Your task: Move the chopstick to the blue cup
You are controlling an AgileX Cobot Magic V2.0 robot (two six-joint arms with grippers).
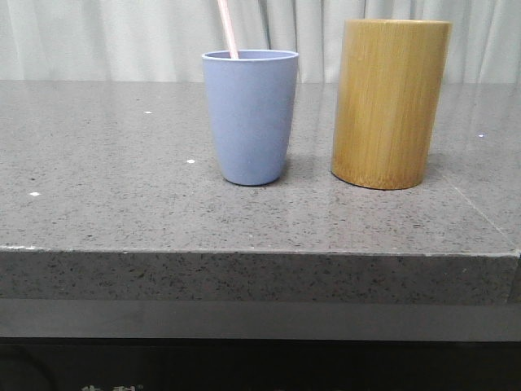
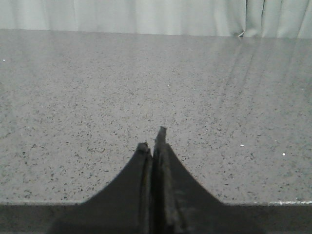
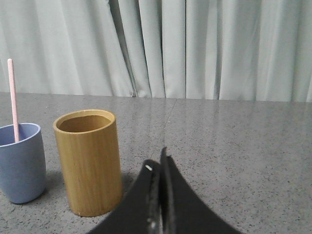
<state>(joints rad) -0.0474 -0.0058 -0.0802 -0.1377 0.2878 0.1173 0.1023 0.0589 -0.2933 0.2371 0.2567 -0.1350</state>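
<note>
Chopstick (image 1: pixel 228 28) stands inside the blue cup (image 1: pixel 250 118), leaning against the rim, upper part well clear of it; top runs out of the front view. Right wrist view shows its full upper end (image 3: pixel 12 97) rising from the cup (image 3: pixel 20 163). Task reads as done, judging from how things lie.

Right pincer (image 3: pixel 158 161): jaws pressed together, nothing between them. Sits low over the counter (image 1: pixel 122 179), apart from both vessels. From this pincer the bamboo cylinder (image 3: pixel 90 161) is the nearer thing, off to one side and ahead; the cup with the chopstick lies beyond the cylinder, farther on the same side.

Left pincer (image 2: pixel 153 144): jaws closed tight, empty. Only bare speckled counter (image 2: pixel 146 87) ahead of it.

Handling, my judgement:
- Chopstick looks thin, rigid, very light. Smooth surface, likely slippery; a narrow target for the jaws and liable to pivot if pinched off-centre.
- If it had to be taken up again, the exposed length above the rim is the only reachable part. Grip a little above the rim, jaws across the shaft, and lift along its lean.
- Cup looks light, with a narrow rounded base; a sideways nudge on the stick could tip it.
- Cylinder stands just beside the cup, not touching. An approach from the right pincer would have to clear it.
</note>
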